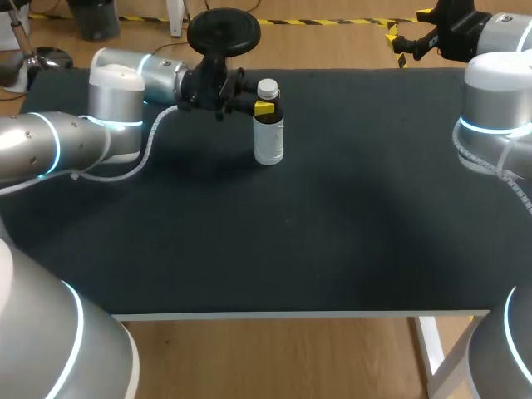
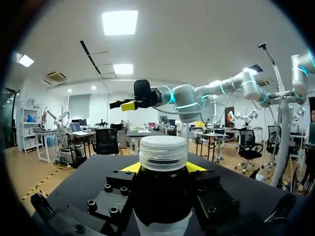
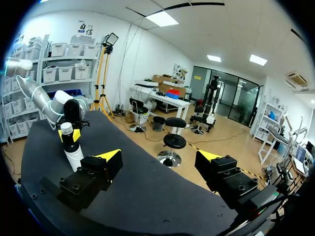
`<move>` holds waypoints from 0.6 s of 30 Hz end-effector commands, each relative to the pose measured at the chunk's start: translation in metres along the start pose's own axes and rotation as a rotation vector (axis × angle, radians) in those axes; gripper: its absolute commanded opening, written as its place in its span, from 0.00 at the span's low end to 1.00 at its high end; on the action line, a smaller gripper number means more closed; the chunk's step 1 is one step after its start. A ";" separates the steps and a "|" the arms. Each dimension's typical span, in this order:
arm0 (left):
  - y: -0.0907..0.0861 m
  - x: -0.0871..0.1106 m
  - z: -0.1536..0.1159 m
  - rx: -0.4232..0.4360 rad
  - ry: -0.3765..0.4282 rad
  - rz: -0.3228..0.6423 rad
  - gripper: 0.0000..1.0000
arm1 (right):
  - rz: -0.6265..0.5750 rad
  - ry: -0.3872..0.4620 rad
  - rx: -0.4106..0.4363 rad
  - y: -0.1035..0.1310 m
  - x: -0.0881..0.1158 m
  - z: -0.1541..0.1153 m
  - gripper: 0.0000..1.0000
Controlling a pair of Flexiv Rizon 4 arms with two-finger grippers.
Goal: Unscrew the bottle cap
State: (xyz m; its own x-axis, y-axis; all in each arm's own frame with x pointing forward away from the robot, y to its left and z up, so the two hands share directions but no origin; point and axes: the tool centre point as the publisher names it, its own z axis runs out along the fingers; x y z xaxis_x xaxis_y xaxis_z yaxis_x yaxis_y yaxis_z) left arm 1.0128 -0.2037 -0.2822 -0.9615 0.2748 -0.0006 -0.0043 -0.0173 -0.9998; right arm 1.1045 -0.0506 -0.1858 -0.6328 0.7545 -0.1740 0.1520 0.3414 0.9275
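Note:
A white bottle (image 1: 268,140) with a white ribbed cap (image 1: 268,87) stands upright at the back middle of the black table. My left gripper (image 1: 264,108) comes in level from the left and is shut on the bottle's dark neck just under the cap. In the left wrist view the cap (image 2: 163,152) rises between the yellow tips of the left gripper (image 2: 163,169). My right gripper (image 1: 396,46) hangs open past the table's back right edge, far from the bottle. Its wrist view shows its own fingers (image 3: 158,157) wide apart with nothing between them, and the bottle (image 3: 75,150) off to the left, beyond the left finger.
The black table top (image 1: 332,233) stretches from the bottle toward the front edge and the right side. My right arm's elbow (image 1: 495,108) hangs over the table's right edge.

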 end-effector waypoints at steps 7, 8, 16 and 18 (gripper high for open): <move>0.000 -0.001 0.000 -0.001 0.003 -0.001 0.00 | 0.000 0.000 0.002 0.000 0.000 0.000 1.00; 0.000 -0.001 0.000 -0.001 0.003 -0.001 0.00 | 0.000 0.000 0.002 0.000 0.000 0.000 1.00; 0.000 -0.001 0.000 -0.001 0.003 -0.001 0.00 | 0.001 0.107 -0.037 0.004 0.009 0.006 1.00; 0.000 -0.001 0.000 -0.001 0.003 -0.001 0.00 | 0.016 0.171 -0.061 0.006 0.015 0.009 1.00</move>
State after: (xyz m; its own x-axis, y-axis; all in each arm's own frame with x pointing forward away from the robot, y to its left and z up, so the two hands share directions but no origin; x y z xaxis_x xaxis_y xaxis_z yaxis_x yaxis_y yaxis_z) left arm 1.0127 -0.2037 -0.2822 -0.9615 0.2747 -0.0006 -0.0044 -0.0173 -0.9998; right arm 1.0981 -0.0242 -0.1851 -0.6991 0.7023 -0.1344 0.1350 0.3142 0.9397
